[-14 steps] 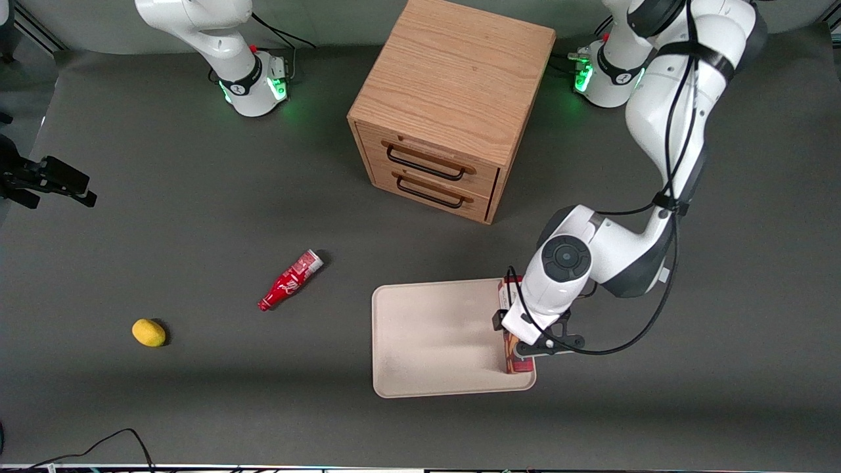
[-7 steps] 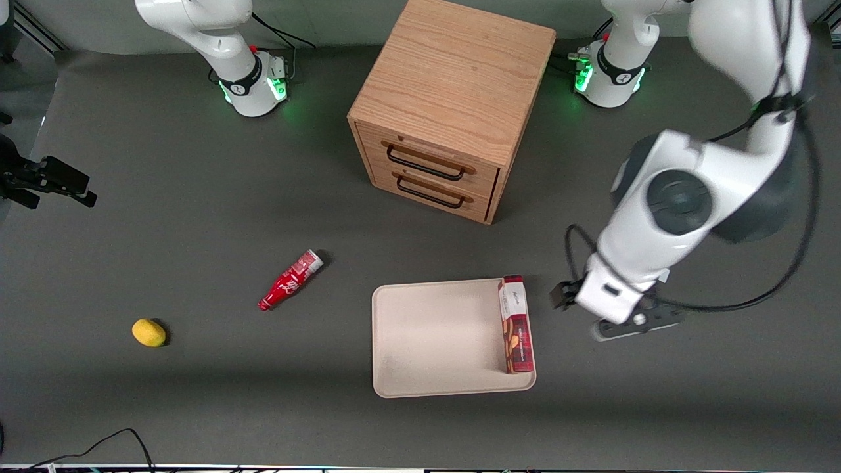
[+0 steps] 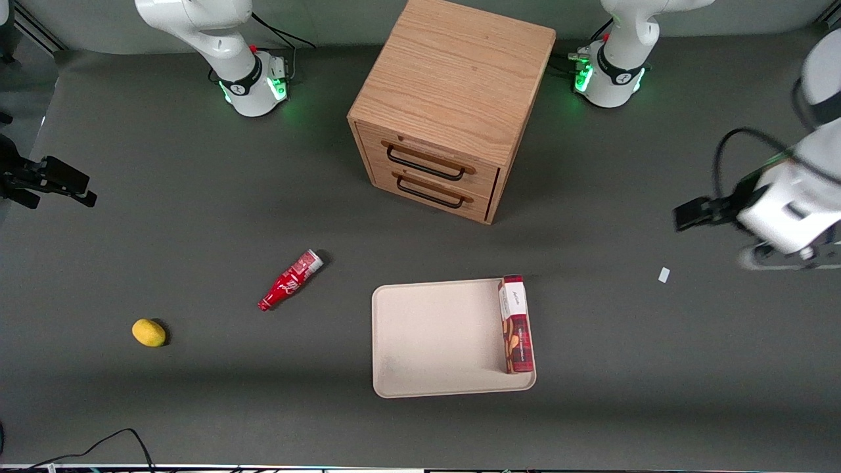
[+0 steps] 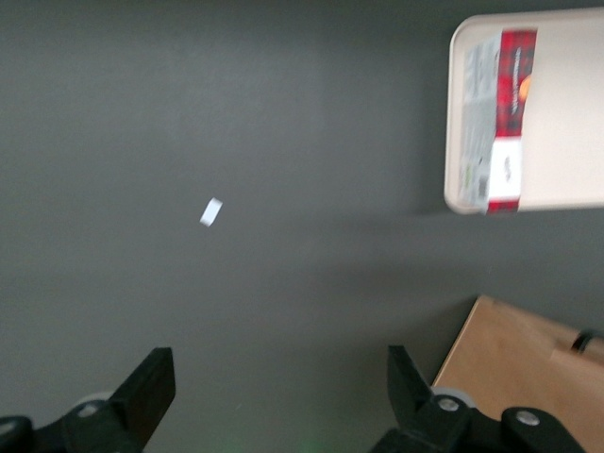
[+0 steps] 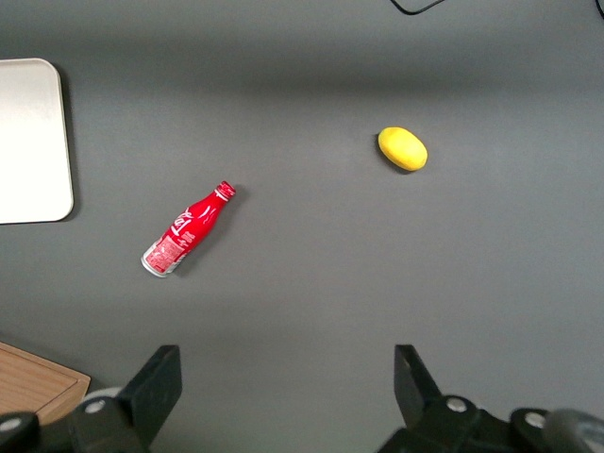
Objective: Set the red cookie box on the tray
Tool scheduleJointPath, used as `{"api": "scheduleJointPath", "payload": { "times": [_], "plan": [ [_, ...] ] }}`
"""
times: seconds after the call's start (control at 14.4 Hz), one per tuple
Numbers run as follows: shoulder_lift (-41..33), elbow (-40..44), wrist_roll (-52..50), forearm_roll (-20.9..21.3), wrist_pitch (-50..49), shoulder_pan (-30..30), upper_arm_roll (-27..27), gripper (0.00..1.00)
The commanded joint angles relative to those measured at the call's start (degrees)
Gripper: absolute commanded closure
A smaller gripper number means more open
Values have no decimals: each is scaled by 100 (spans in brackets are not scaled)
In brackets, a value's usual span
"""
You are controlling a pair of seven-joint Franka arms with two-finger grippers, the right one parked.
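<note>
The red cookie box [image 3: 516, 325] lies flat on the beige tray [image 3: 433, 338], along the tray's edge toward the working arm's end of the table. The left wrist view shows the same box [image 4: 505, 118] resting inside the tray's rim [image 4: 455, 123]. My left gripper [image 3: 785, 259] hovers well away from the tray, toward the working arm's end and above bare mat. Its fingers stand wide apart in the wrist view, gripper [image 4: 280, 377] open with nothing between them.
A wooden two-drawer cabinet [image 3: 453, 98] stands farther from the front camera than the tray. A red bottle [image 3: 290, 280] and a yellow lemon [image 3: 148, 332] lie toward the parked arm's end. A small white scrap [image 3: 663, 274] lies near my gripper.
My gripper let go of the cookie box, lifted off it and swung away toward the working arm's end of the table. The box stays on the tray.
</note>
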Motion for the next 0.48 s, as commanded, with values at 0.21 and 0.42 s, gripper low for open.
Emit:
{"api": "scheduleJointPath", "payload": {
  "times": [0.21,0.42],
  "plan": [
    [-1870,-2019,764,-249,97,-145,668,0],
    [-1810,-1871,781,-249,-8,-189,808,0]
  ]
}}
